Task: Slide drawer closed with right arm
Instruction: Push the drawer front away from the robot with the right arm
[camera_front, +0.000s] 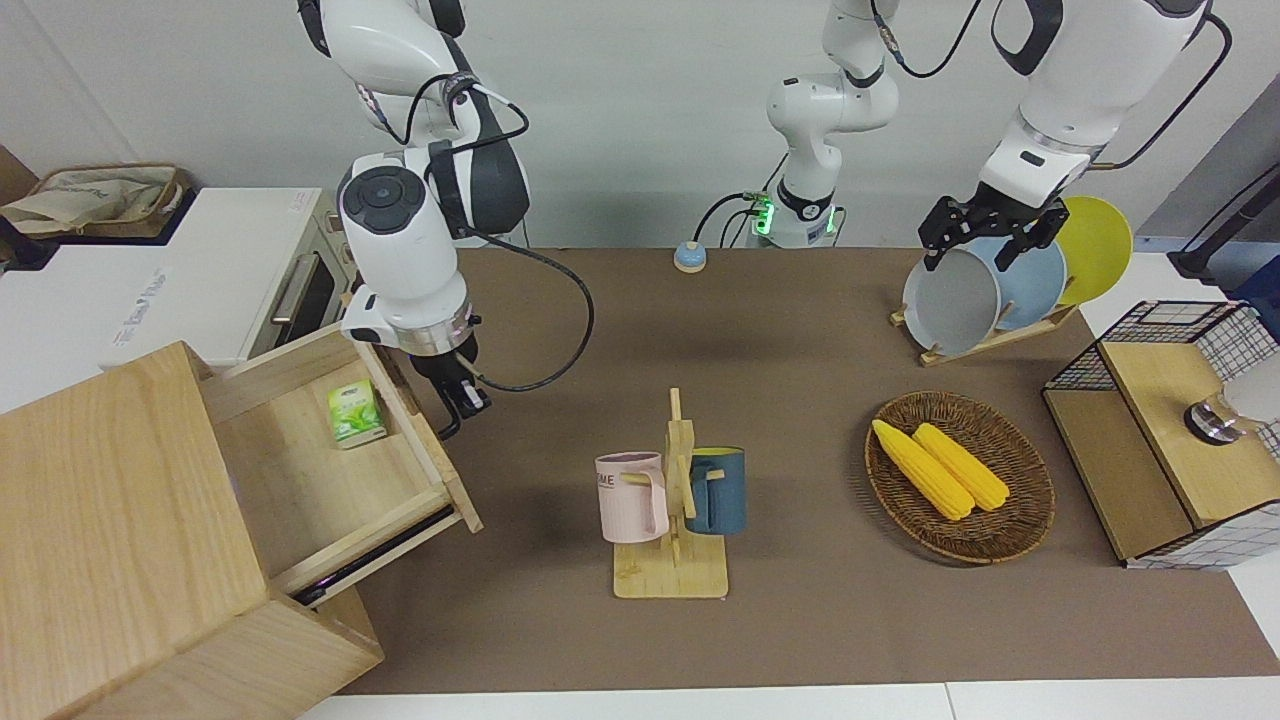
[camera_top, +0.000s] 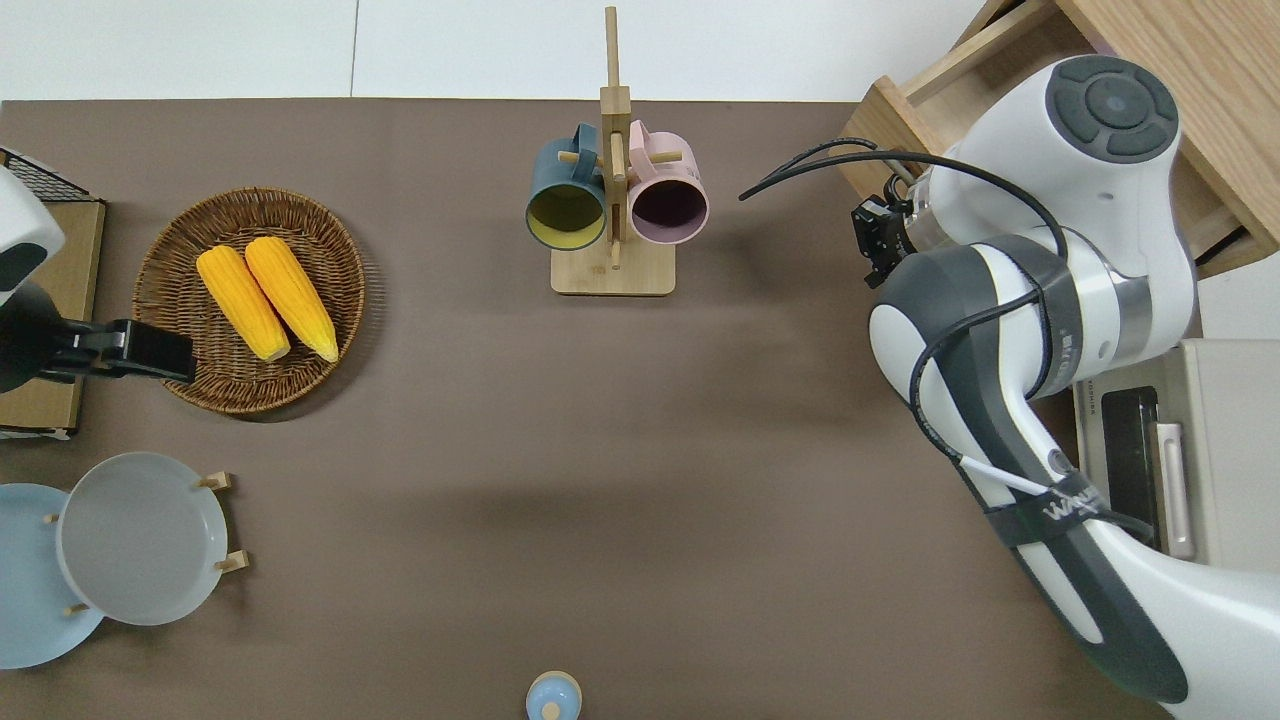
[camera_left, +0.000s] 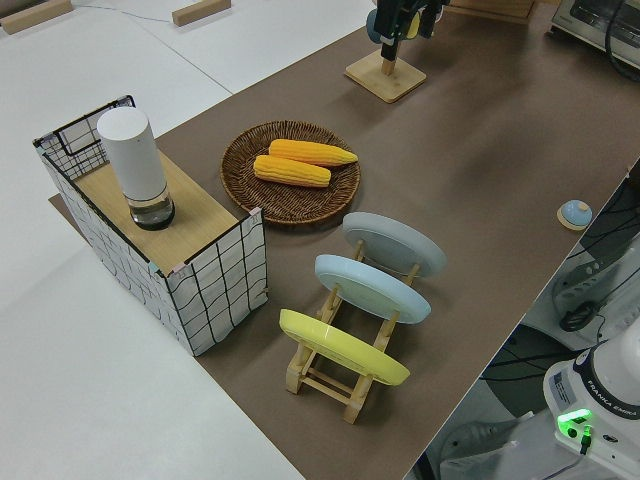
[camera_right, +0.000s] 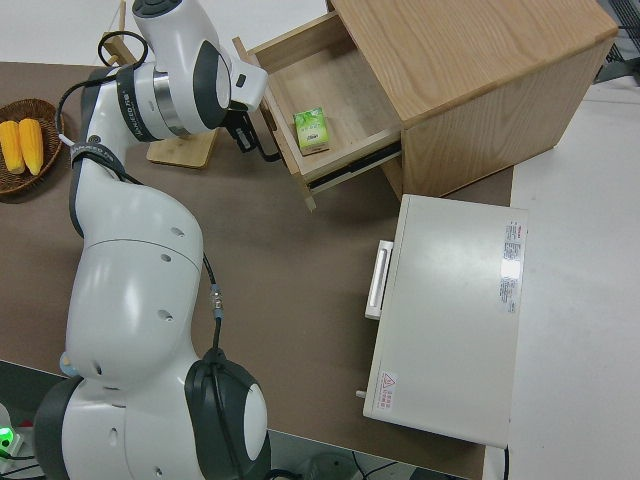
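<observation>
Left of the front view, the drawer (camera_front: 330, 470) stands partly out of its cabinet (camera_front: 110, 540), a green carton (camera_front: 355, 412) inside. My right gripper (camera_front: 452, 398) sits at its black handle (camera_right: 262, 135); finger state I cannot tell. I should push square along the runners, slowly.

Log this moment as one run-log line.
right gripper at black loop handle | pale wood drawer part open | green carton inside | left arm parked

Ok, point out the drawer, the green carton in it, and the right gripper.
drawer (camera_front: 300, 480): front view, bare wooden floor.
green carton (camera_front: 355, 413): front view, printed face.
right gripper (camera_front: 462, 403): front view, at the fingertips by the handle.
</observation>
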